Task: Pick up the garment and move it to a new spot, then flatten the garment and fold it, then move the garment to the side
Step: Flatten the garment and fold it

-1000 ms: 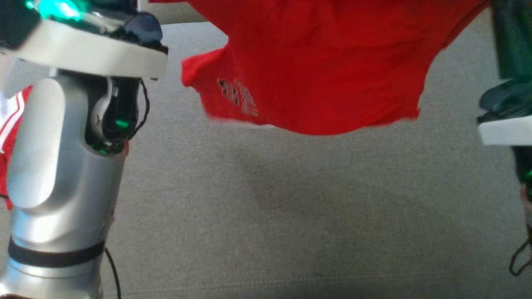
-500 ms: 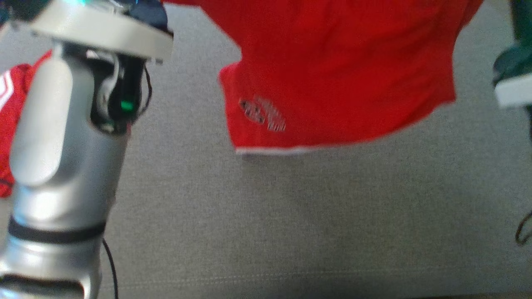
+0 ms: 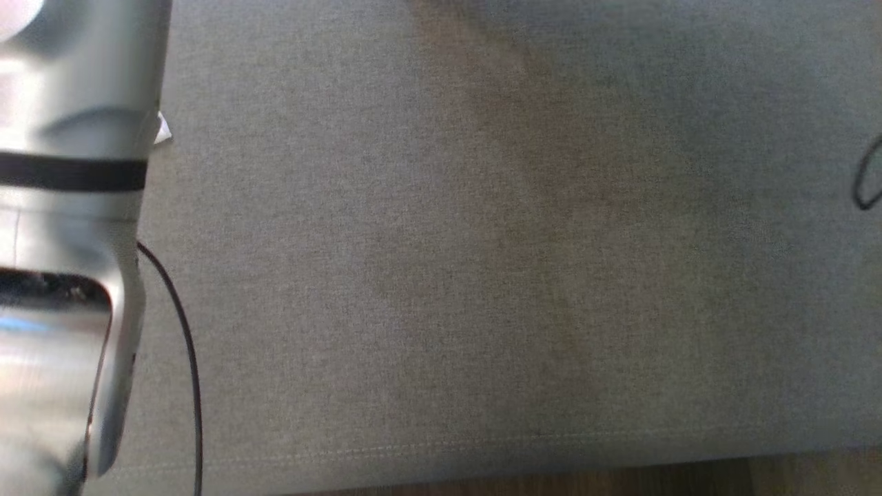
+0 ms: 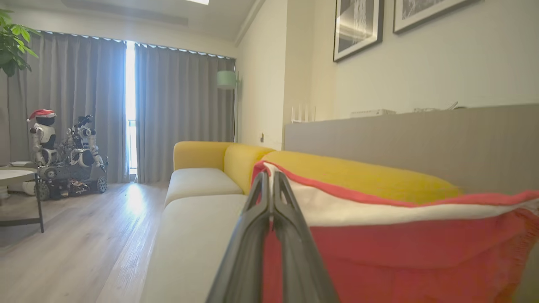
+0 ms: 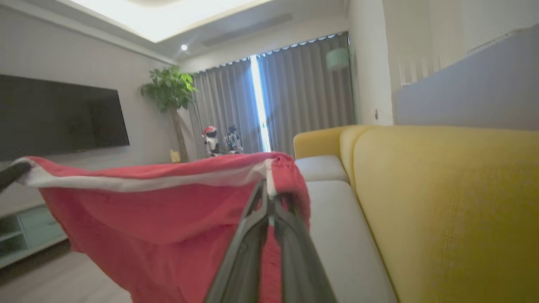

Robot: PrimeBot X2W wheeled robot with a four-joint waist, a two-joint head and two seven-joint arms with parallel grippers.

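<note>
While left and right jaws pinch its white band | garment [image 4: 400, 252] spread between | yellow sofa [image 5: 442, 202] behind

The left gripper [image 4: 270, 176] and right gripper [image 5: 267, 188] are each pinching, fingers pressed together, the red garment [image 4: 400, 252] at its edge. The silver left forearm [image 3: 69, 207] is standing along the head view's left side.

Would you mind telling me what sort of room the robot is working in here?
Most likely a home living room: a yellow-backed sofa, a wall-mounted television, long grey curtains and framed pictures.
</note>
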